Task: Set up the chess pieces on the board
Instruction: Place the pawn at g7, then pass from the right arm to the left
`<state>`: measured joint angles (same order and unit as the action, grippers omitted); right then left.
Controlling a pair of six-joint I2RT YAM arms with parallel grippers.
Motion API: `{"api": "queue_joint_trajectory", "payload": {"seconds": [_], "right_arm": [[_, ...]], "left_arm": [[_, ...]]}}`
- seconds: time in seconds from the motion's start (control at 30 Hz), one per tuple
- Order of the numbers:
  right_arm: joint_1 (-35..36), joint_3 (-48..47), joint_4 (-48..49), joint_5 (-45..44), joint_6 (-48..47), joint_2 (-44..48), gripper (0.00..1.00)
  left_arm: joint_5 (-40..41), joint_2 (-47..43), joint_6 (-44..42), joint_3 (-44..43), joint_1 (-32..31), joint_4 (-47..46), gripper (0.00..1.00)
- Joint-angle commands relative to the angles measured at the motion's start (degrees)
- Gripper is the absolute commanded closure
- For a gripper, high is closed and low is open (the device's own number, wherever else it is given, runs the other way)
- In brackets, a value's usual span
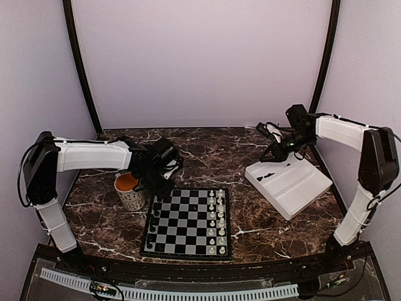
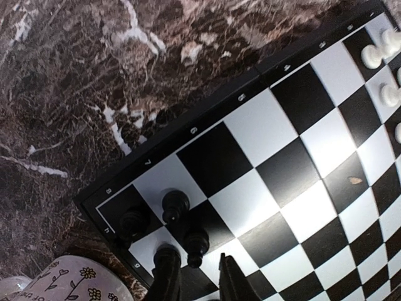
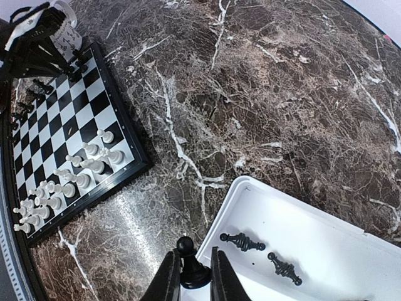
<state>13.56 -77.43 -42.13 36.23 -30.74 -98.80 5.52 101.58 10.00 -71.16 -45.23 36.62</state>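
The left gripper [image 2: 197,271] is over the far left corner of the board [image 1: 182,222], just beside the mug [image 1: 130,191]; its fingers are a little apart and hold nothing; a small black piece [image 2: 195,246] stands on the board right at their tips, near two more black pieces [image 2: 175,204]; the right gripper [image 3: 194,257] is over the edge of the white tray [image 1: 301,188], pinching a black pawn [image 3: 186,248] that stands up straight; three black pieces [image 3: 243,241] lie in the tray; the white pieces [image 1: 216,219] stand along the right side of the board
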Motion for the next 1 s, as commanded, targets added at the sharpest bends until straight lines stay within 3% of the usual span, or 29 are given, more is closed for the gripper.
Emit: {"api": "queue_joint_trajectory", "payload": {"seconds": [0.0, 0.27, 0.47, 0.63, 0.97], "right_arm": [[-0.03, -0.13, 0.46, 1.72, 0.38, 0.56, 0.85], [4.4, -2.81, -3.82, 5.08, -3.02, 3.26, 0.84], [9.73, -7.47, -5.66, 6.59, -3.16, 3.77, 0.84], [12.57, -12.41, -7.5, 7.81, -2.7, 2.93, 0.84], [14.3, -15.5, -7.79, 9.42, -2.2, 2.01, 0.83]], "left_arm": [[-2.06, -7.11, 0.64, -4.32, -0.29, -0.1, 0.74], [-13.09, -13.16, 3.23, -6.39, -0.29, -15.83, 0.65], [-24.82, -7.19, 9.9, -11.82, -0.25, -29.02, 0.62], [-32.1, -0.36, 14.8, -15.92, -0.25, -34.65, 0.62], [-42.0, 5.15, 23.29, -16.65, -0.21, -45.71, 0.7]]}}
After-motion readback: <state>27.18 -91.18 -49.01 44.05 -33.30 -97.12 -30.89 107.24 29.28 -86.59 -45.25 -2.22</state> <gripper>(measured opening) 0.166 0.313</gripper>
